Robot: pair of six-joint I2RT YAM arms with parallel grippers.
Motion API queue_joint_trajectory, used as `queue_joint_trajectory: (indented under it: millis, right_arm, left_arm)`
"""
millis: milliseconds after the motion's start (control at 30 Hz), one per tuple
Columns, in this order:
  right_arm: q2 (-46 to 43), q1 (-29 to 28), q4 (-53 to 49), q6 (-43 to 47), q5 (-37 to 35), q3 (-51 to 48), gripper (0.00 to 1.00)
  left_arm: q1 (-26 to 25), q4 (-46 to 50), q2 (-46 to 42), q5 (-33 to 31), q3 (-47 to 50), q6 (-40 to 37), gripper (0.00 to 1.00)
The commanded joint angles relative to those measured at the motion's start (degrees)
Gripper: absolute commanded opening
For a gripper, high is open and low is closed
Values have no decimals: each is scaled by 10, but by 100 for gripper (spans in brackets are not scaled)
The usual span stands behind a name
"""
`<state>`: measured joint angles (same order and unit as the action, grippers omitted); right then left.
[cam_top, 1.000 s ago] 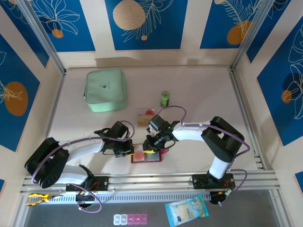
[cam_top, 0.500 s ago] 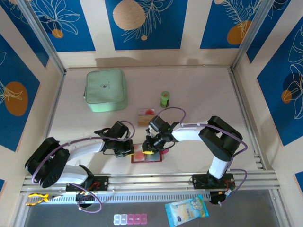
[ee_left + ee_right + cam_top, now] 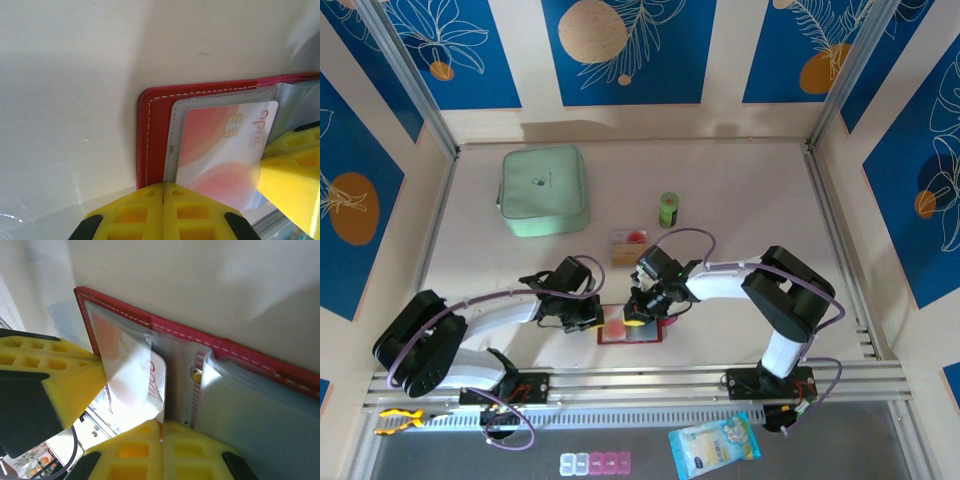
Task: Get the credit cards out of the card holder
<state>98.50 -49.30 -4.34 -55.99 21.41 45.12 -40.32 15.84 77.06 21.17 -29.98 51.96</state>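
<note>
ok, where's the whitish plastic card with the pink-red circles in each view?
Top external: whitish card with pink-red circles, low centre, on the red leather-look card holder.
Left wrist: card centre-right, gold chip showing.
Right wrist: card left of centre, partly out of its clear sleeve.
Shared landmark: that holder's red border.

A leather-look grain with pale stitching is noted on the card holder (image 3: 150,140). Its sleeves (image 3: 250,405) are recorded as clear glossy film; the credit card (image 3: 220,145) as smooth plastic; the table (image 3: 65,75) as matt.
</note>
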Motion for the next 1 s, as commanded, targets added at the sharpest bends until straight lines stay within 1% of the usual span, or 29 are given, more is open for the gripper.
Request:
queue_joint_trajectory:
  millis: [0,200,467,567,633,733,833,967]
  right_arm:
    - [-19,5,-28,4,-8,-12,4]
    - [-38,13,-54,17,-15,-12,2]
    - [-60,23,-92,36,-23,-12,2]
    - [-60,24,-76,36,-11,-13,5]
    - [-58,24,-42,25,5,-19,10]
    - [-55,23,-2,10,21,-27,15]
    - [-53,21,18,3,27,-31,16]
    - [-51,21,16,4,21,-33,14]
  left_arm:
    - [-3,25,12,-19,22,-7,0]
    - [-4,25,12,-19,26,-6,0]
    - [-4,25,9,-19,25,-5,0]
    - [-4,24,10,-18,24,-5,0]
    - [-4,24,10,-18,24,-5,0]
    - [-4,24,10,-18,24,-6,0]
    - [-4,23,11,-18,24,-5,0]
    - [-4,24,9,-18,24,-5,0]
